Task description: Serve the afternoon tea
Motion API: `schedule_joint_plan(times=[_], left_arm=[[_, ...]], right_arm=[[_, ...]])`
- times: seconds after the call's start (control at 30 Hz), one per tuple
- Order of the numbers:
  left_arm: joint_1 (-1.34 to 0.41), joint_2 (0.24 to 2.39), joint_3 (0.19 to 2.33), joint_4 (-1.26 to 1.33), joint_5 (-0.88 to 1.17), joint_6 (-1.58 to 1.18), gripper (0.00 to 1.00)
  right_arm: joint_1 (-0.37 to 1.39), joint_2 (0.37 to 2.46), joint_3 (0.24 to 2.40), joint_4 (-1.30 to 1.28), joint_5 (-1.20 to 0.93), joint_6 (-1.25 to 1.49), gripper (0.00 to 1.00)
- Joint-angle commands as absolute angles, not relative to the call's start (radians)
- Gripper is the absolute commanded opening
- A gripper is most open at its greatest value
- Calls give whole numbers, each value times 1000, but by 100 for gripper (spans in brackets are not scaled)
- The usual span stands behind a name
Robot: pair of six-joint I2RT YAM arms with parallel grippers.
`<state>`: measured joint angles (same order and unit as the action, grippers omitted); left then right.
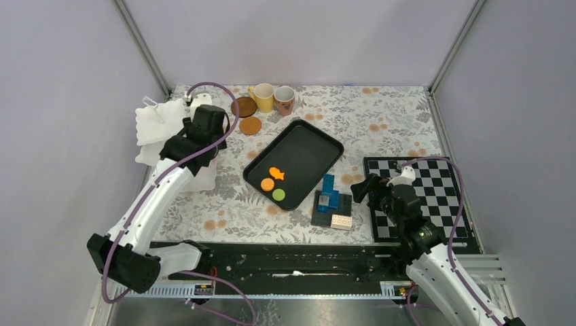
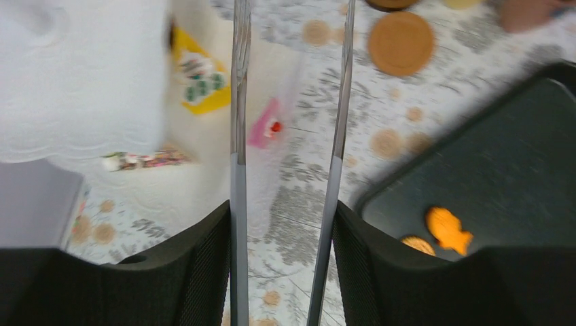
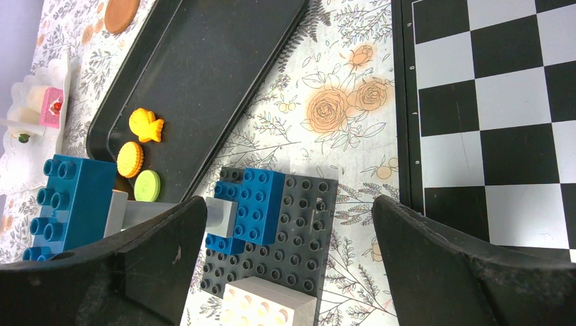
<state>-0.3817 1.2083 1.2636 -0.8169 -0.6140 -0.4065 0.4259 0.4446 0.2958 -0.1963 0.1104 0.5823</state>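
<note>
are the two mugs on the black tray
No, the yellow mug and patterned mug stand on the tablecloth beyond the tray.

**Finishes on the tea table**

Tongs (image 2: 238, 102) in the left hand (image 2: 282, 217) are bare shiny metal, hand's pads (image 2: 210, 272) ribbed matt black plastic. Tray (image 2: 516, 156) off to its right: smooth dark satin finish. Table (image 2: 394, 136) has got a printed floral cloth, matt. Left of the hand, white embossed tiered cake stand. Below the right hand (image 3: 291, 204), glossy studded plastic bricks (image 3: 261, 197).
</note>
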Motion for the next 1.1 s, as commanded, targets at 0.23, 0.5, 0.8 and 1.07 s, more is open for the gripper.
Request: schedule_joint_plan(times=[0.23,0.5,0.8,1.07], left_arm=[[-639,1193,1256,-810,-258,-511,55],[-724,1157,1127,-915,-147,-831,54],[-741,1142,1026,-877,-89,-1016,56],[-746,1186,1004,-737,-125,-1036,54]], right_arm=[[433,451,294,-156,102,571,98],[433,446,293,-156,100,570,98],[433,420,285,-157,99,573,98],[433,420,285,-157,95,574,98]])
